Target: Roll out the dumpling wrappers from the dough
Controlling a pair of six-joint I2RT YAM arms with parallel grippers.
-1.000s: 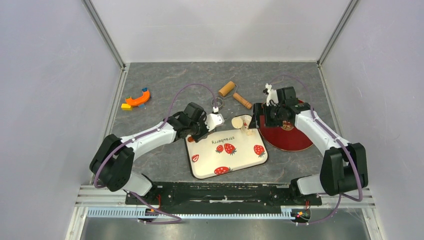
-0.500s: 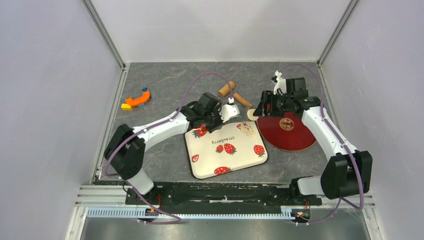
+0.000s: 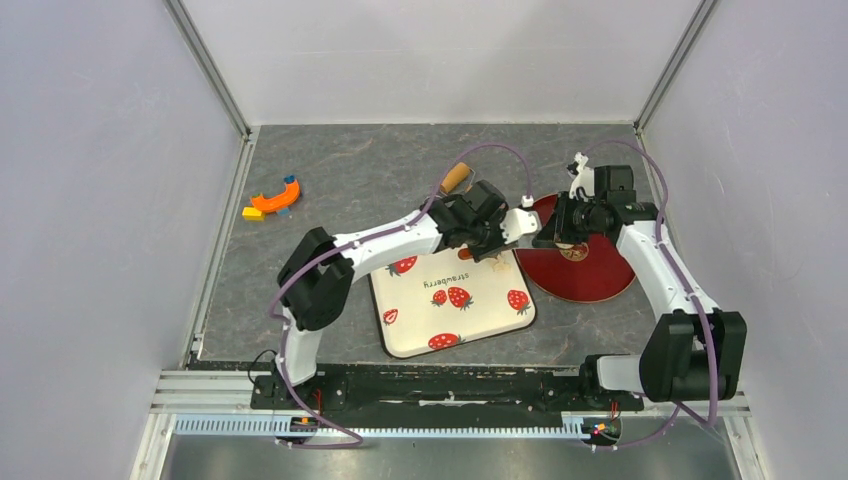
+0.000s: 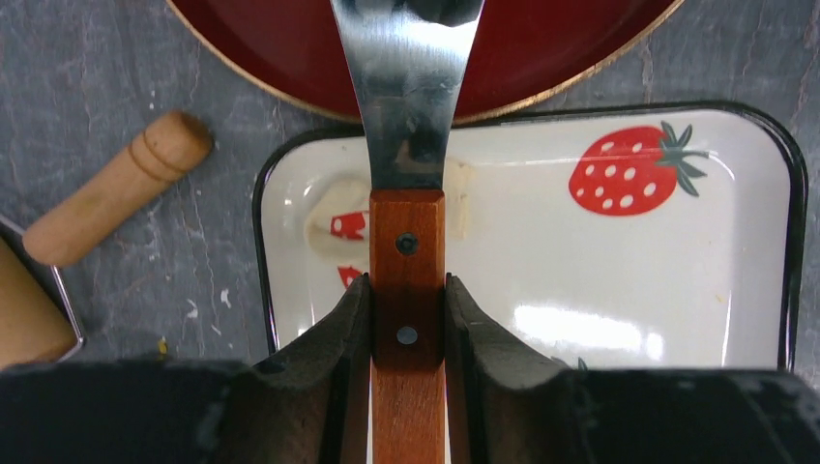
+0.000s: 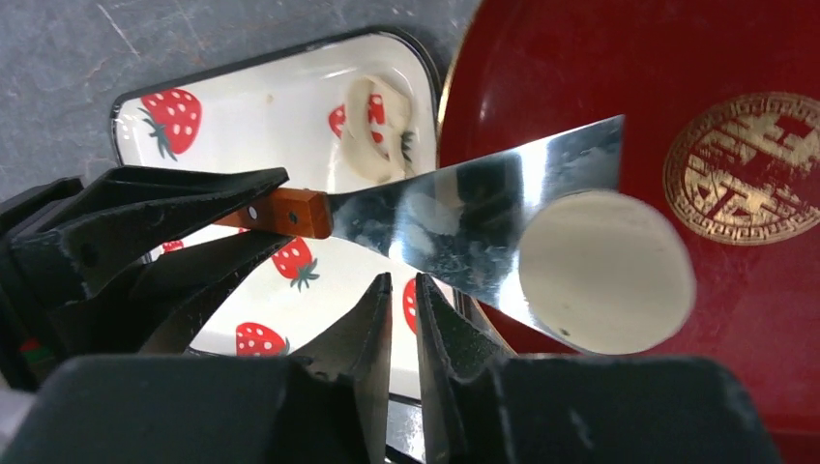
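Grey marbled desk (image 3: pixel 330 190). White strawberry-print tray (image 3: pixel 455 305), frame centre, dough scrap (image 5: pixel 377 116) left on it. Round red plate (image 5: pixel 754 290), right: your drop-off. Left fingers (image 4: pixel 406 300) grasp the wood-handled steel spatula (image 5: pixel 454 217), carrying the round pale wrapper (image 5: pixel 604 271) over it. Right fingers (image 5: pixel 403 309) nearly clenched, empty.

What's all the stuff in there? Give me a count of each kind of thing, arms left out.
Strawberry tray: 1
Red plate: 1
Metal spatula with wooden handle: 1
Round dough wrapper on the spatula: 1
Leftover dough on the tray: 1
Wooden roller: 1
Orange toy piece: 1
Total: 7
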